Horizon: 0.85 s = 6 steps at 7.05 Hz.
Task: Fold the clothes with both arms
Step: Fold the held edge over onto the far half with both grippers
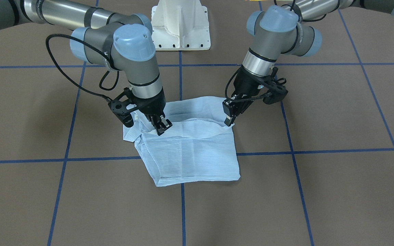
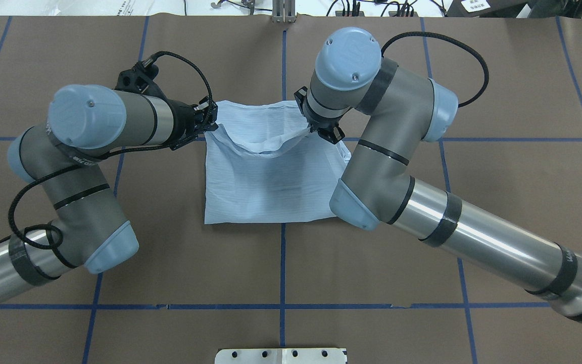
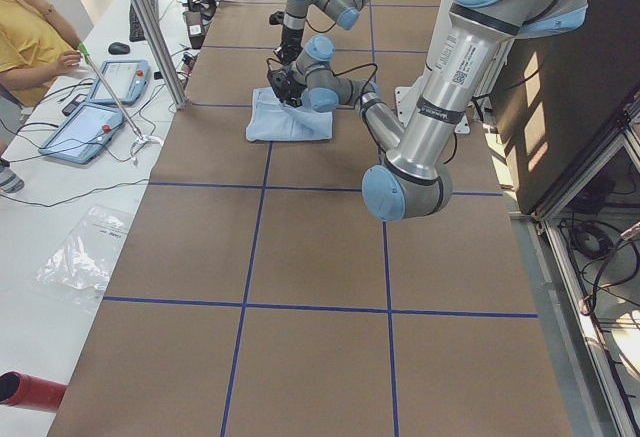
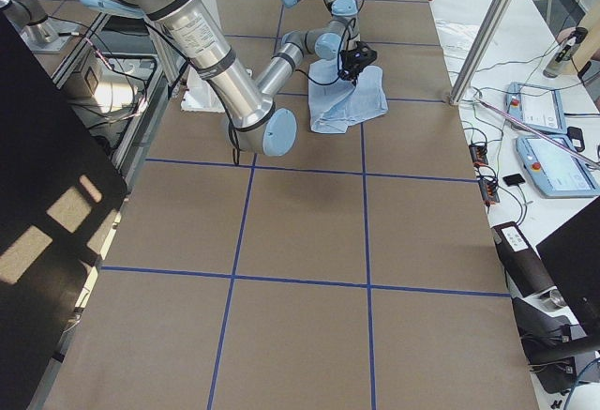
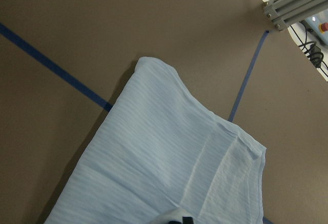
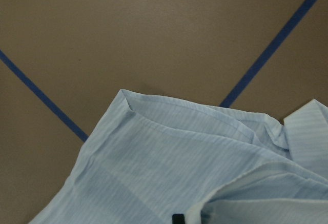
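Shirt, light blue with fine stripes, sits at the middle of the brown surface. It is folded into a rough rectangle that covers a crossing of the blue tape lines.

My left fingers are clamped on one corner of the raised upper layer's edge. My right fingers are clamped on the other corner. Both corners are up off the surface, and the edge between them sags in a shallow curve. The rest of the shirt lies flat, with its near edge straight and squarely toward me.

From across the surface, the raised layer slopes up as a smooth panel to both pairs of fingers. A crumpled bit of it sticks out just beside my right fingers.

Each of my wrist cameras looks along the cloth toward bare brown surface and tape. Only a sliver of black shows at the bottom edge, so the grip itself is hardly seen there.

At the far side, a person in a yellow top sits at a white side table by two tablets, well apart from the shirt.
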{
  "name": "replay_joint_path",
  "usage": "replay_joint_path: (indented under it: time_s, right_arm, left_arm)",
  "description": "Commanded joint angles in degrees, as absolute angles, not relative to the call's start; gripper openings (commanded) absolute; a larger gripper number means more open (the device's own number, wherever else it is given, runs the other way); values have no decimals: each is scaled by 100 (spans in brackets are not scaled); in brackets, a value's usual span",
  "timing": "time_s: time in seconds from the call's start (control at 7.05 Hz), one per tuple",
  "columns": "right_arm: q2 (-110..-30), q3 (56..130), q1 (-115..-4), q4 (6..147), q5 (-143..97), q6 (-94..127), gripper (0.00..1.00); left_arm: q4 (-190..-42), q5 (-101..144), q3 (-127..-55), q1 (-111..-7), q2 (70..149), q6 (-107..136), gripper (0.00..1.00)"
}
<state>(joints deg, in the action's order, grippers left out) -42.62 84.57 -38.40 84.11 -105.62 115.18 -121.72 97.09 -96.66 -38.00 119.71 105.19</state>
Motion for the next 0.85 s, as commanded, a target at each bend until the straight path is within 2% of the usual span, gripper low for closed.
replay_joint_path:
  time_s: [0.0, 0.28, 0.71]
  right_arm:
    - [-3720, 7509, -4007, 8271, -10696, 11224, 0]
    - [-3639, 6912, -4130, 7512, -10801, 11127, 0]
    - [-3586, 6444, -4166, 7078, -10811, 11048, 0]
  left_arm:
    - [-12813, 9721, -8661, -3972, 12312, 10460, 0]
    - [-13050, 9721, -8212, -4104, 12392, 10319, 0]
    - [-13559, 9712, -7228, -4175, 12770, 10266, 0]
